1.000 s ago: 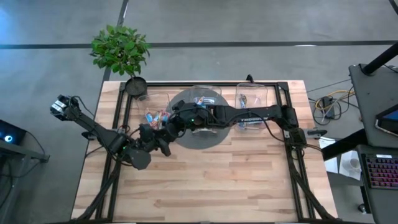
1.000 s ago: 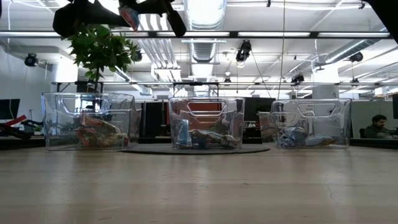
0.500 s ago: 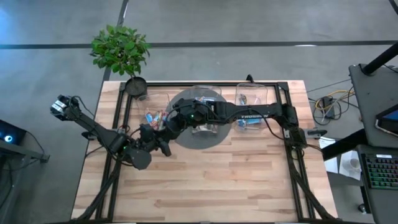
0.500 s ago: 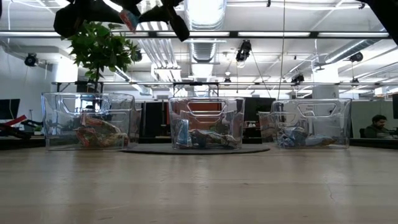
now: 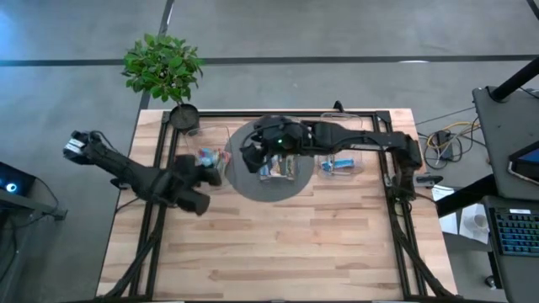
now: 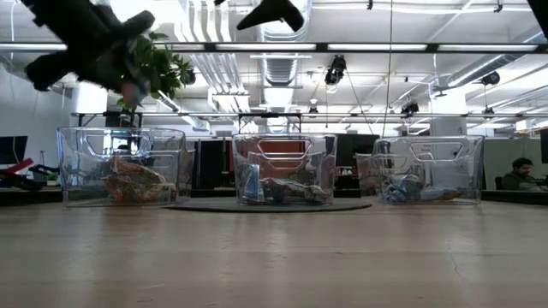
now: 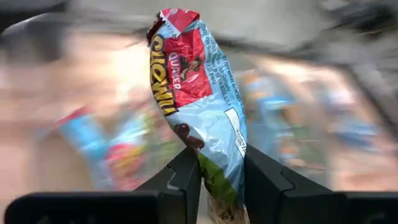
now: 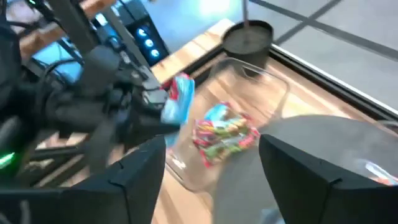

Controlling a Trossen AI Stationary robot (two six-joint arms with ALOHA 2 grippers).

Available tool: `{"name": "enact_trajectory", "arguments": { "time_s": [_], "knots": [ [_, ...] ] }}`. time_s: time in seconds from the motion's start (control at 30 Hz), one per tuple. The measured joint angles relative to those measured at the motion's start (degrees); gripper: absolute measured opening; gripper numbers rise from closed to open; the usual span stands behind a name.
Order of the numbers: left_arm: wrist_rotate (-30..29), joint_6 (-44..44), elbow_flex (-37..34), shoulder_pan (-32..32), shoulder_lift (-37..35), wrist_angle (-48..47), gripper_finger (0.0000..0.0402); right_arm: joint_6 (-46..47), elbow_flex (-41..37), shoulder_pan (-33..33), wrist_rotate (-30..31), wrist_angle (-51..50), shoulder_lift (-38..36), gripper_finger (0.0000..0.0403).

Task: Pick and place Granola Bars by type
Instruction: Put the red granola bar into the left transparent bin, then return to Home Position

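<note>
My left gripper point(image 7: 221, 162) is shut on one granola bar point(image 7: 196, 93) in a blue and red wrapper. In the high view it point(image 5: 206, 174) hovers beside the near side of the left clear bin point(image 5: 210, 156). That bin holds several red and blue bars point(image 8: 224, 134). My right gripper point(image 8: 211, 155) is open and holds nothing. It hangs high above the round mat, near the middle bin point(image 5: 278, 164), and shows at the low view's top point(image 6: 274, 13). More bars lie in the middle bin point(image 6: 282, 168) and the right bin point(image 6: 428, 169). My left gripper pinches the granola bar between its two fingers near one end of the wrapper point(image 7: 211, 177). The rest of the bar sticks out past the fingertips, along the fingers. It is lifted clear of the table and the bins point(image 8: 177, 99).
Three clear bins stand in a row along the table's far half, the middle one on a dark round mat point(image 5: 253, 181). A potted plant point(image 5: 184, 118) stands at the far left corner. A black frame point(image 5: 160, 160) borders the table. The near half is bare wood point(image 5: 278, 244).
The two grippers had met over the mat's left edge with the bar between them. They have parted. My right gripper has drawn back toward the middle bin. My left gripper has swung left and down toward the left bin, carrying the bar.
</note>
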Motion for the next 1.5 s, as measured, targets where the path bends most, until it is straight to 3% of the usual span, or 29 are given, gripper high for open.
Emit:
{"name": "enact_trajectory", "arguments": {
  "time_s": [0.07, 0.17, 0.43, 0.6, 0.73, 0.9, 1.0, 1.17, 1.3, 1.4, 1.5],
  "knots": [
    [5.0, -2.1, -1.1, 3.0, -1.1, -3.2, 0.0080, 0.1, -0.4, -0.1, 0.0, -2.2, -1.1, 0.0255],
    [8.7, 3.4, -2.6, 7.1, -3.3, -0.2, 0.0080, 0.1, -0.7, -0.2, 0.1, -4.8, -1.6, 0.0262],
    [11.0, 19.0, -5.3, 16.1, -4.9, 9.5, 0.0086, 2.0, -2.0, 0.7, -1.5, -7.5, -1.2, 0.0254],
    [14.4, 24.9, -5.3, 19.0, -4.7, 9.4, 0.0127, 2.6, -2.6, 1.6, -2.1, -8.4, -1.2, 0.0247],
    [16.7, 24.5, -5.3, 20.4, -4.7, 9.2, 0.0166, 2.4, -2.6, 1.8, -2.0, -9.4, -1.3, 0.0249],
    [18.4, 26.7, -4.6, 20.4, -5.5, 9.0, 0.0183, 0.5, -2.6, 1.8, -1.4, -10.5, -1.7, 0.0251],
    [19.1, 31.5, -1.4, 17.8, -6.5, 10.2, 0.0183, -2.0, -2.7, 2.1, -0.8, -10.4, -3.3, 0.0251],
    [6.2, 42.6, 5.0, 4.9, -8.1, 19.5, 0.0184, -8.2, -8.3, 4.8, 4.8, -10.2, -10.9, 0.0246],
    [-1.6, 45.3, 4.3, -5.9, -9.2, 22.8, 0.0184, -12.7, -22.4, 7.7, 6.3, -1.0, -21.8, 0.0235],
    [-0.8, 47.0, 0.6, -8.5, -10.0, 27.5, 0.0182, -14.4, -34.9, 8.5, 4.6, 9.0, -30.6, 0.0226],
    [2.9, 55.8, -4.2, -7.0, -10.4, 39.4, 0.0176, -13.9, -44.5, 7.3, 7.4, 11.0, -38.7, 0.0220]
  ]
}}
